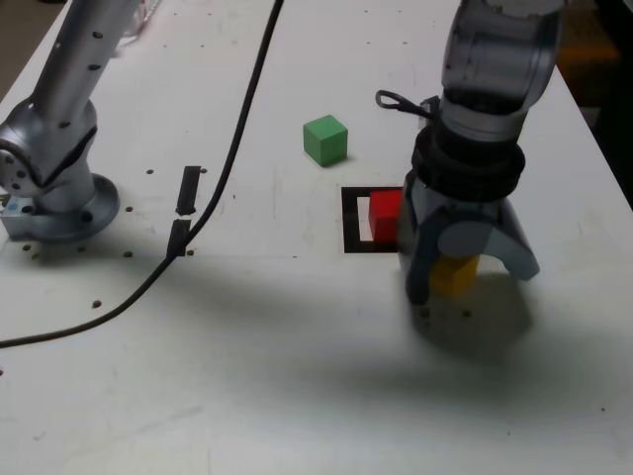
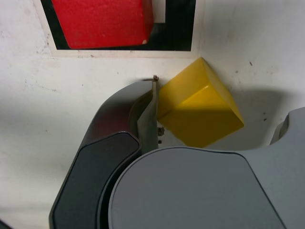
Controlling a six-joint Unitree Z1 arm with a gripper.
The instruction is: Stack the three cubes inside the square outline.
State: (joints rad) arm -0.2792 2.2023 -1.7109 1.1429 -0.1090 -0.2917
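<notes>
The red cube [image 1: 386, 216] [image 2: 102, 21] sits inside the black square outline [image 1: 352, 223] [image 2: 183, 28], toward the outline's right side in the exterior view. The yellow cube [image 1: 455, 277] [image 2: 200, 107] rests on the table just outside the outline, on its near right corner. My gripper [image 1: 471, 281] [image 2: 219, 112] stands over the yellow cube, open, with its jaws straddling it. One finger [image 2: 147, 114] is against the cube's side and the other finger [image 2: 290, 126] stays apart from it. The green cube [image 1: 325, 140] stands alone behind the outline, toward the exterior view's left.
The arm's base [image 1: 54, 188] is mounted at the exterior view's left. A black cable [image 1: 229, 163] runs diagonally across the white table past two short black strips [image 1: 186, 190]. The table's right edge [image 1: 605, 148] lies close to the arm.
</notes>
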